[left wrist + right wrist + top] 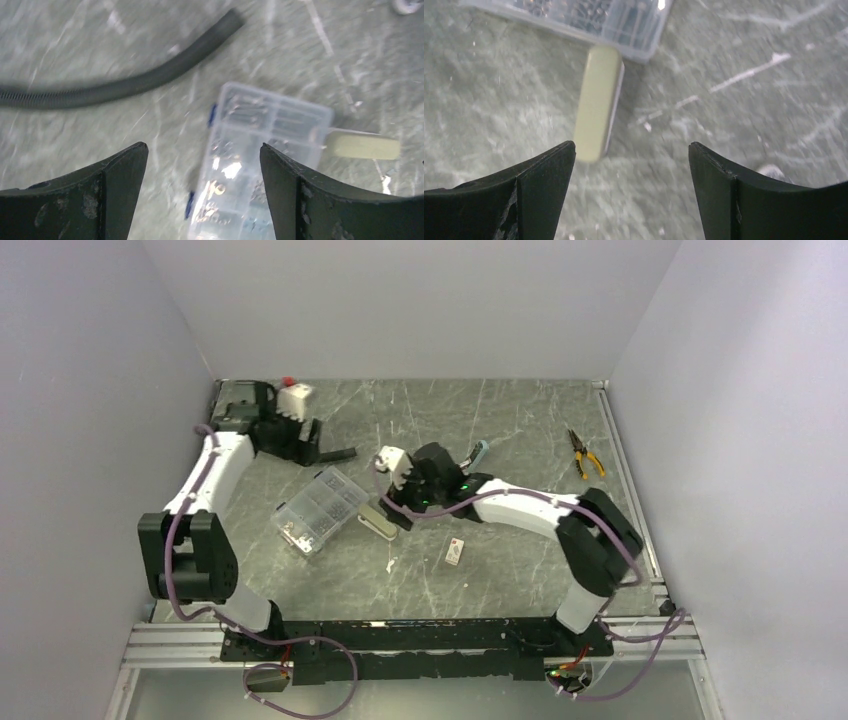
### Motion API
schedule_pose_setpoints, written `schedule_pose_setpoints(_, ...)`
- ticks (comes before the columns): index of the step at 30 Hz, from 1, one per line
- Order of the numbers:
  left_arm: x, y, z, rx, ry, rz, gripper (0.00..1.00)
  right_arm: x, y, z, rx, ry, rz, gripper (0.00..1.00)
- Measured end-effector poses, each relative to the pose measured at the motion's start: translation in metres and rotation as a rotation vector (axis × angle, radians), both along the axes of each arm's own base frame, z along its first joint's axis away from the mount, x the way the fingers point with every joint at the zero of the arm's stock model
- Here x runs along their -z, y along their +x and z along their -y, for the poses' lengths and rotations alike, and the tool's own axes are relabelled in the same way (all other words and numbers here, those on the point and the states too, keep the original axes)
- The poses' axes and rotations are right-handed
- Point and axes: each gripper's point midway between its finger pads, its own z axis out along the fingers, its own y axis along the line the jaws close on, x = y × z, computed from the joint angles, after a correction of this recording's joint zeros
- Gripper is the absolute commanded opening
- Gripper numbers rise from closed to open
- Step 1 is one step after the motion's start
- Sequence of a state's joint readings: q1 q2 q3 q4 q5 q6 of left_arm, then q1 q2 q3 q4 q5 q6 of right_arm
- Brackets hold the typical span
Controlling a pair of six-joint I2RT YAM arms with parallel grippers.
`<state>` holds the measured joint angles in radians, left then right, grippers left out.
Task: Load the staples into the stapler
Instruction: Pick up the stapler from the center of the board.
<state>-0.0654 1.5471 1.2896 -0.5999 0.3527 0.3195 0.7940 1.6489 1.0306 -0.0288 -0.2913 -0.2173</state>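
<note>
Downward, right gripper (630, 150) wide by stapler (598, 100); left gripper (202, 147) wide toward case (255, 160).

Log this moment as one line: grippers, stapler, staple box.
left gripper open, empty, aimed at clear case | right gripper open, empty, near stapler | staple box on table, untouched

Grey table (330, 580) bears clear case (320, 510), stapler (377, 521), staple box (455, 553), pliers (585, 455)
</note>
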Motion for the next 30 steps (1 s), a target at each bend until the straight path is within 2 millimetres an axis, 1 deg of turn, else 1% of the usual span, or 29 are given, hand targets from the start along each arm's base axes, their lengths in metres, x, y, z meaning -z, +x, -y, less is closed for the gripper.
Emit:
schedule_pose_setpoints(2,0.005,-0.005,-0.033,-0.087,-0.001,-0.035,0.87,0.006,0.002,-0.019,-0.010,-0.019,0.005,0.86)
schedule_pose_setpoints(4,0.008,-0.015,-0.053,-0.143,-0.003,-0.060,0.87,0.012,0.004,-0.040,-0.017,-0.034,-0.003,0.85)
schedule_pose_setpoints(5,0.008,-0.021,-0.058,-0.160,-0.006,-0.069,0.87,0.014,0.005,-0.047,-0.018,-0.040,-0.005,0.85)
schedule_pose_setpoints(7,0.007,-0.031,-0.062,-0.174,-0.011,-0.073,0.87,0.018,0.010,-0.061,-0.012,-0.050,-0.010,0.84)
schedule_pose_setpoints(11,0.001,-0.040,-0.066,-0.186,-0.024,-0.064,0.86,0.030,0.013,-0.067,0.005,-0.081,-0.026,0.81)
schedule_pose_setpoints(14,-0.002,-0.041,-0.067,-0.184,-0.037,-0.057,0.85,0.042,0.013,-0.068,0.014,-0.110,-0.052,0.77)
schedule_pose_setpoints(17,0.000,-0.044,-0.063,-0.170,-0.055,-0.063,0.85,0.054,0.010,-0.068,0.018,-0.131,-0.079,0.72)
schedule_pose_setpoints(19,0.003,-0.047,-0.059,-0.156,-0.069,-0.072,0.85,0.060,0.008,-0.069,0.017,-0.141,-0.091,0.67)
schedule_pose_setpoints(20,0.004,-0.048,-0.057,-0.147,-0.078,-0.076,0.84,0.062,0.007,-0.070,0.017,-0.144,-0.097,0.62)
schedule_pose_setpoints(22,0.005,-0.049,-0.054,-0.133,-0.092,-0.080,0.83,0.063,0.006,-0.071,0.016,-0.146,-0.102,0.48)
schedule_pose_setpoints(24,0.004,-0.050,-0.049,-0.109,-0.113,-0.078,0.80,0.063,0.004,-0.072,0.010,-0.147,-0.102,0.39)
schedule_pose_setpoints(27,0.003,-0.054,-0.038,-0.050,-0.153,-0.069,0.76,0.059,0.001,-0.070,-0.010,-0.143,-0.086,0.31)
schedule_pose_setpoints(30,0.004,-0.061,-0.021,0.034,-0.195,-0.045,0.75,0.050,-0.005,-0.058,-0.041,-0.140,-0.062,0.25)
